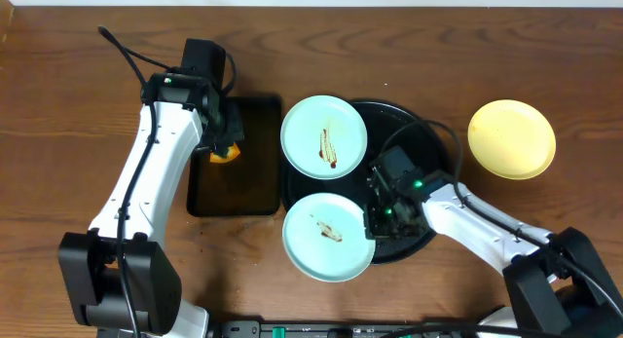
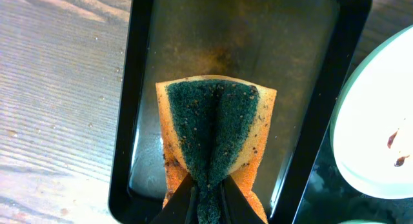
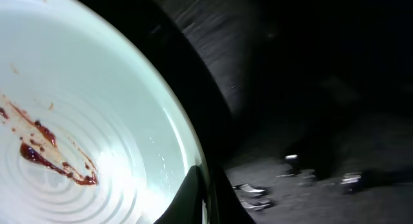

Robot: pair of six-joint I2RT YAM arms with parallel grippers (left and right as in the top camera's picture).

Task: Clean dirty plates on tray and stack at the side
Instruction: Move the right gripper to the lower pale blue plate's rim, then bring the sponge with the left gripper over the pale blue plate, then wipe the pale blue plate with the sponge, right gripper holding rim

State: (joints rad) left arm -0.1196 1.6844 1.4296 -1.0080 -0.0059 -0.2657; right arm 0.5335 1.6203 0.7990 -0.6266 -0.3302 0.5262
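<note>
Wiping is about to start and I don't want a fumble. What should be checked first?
1. Sponge clamped in left gripper: ok, pinched and folded.
2. Right gripper on rim of near plate: ok, a finger each side.
3. Sauce streak on near plate faces up: ok.
4. Sponge over that plate: not ok, it hangs above the sponge tray.
5. Yellow plate off the round tray: ok.
6. Underside of near plate clear: cannot tell.

Tip of sponge [image 2: 213, 127] hidden between left fingers [image 2: 179, 208]
</note>
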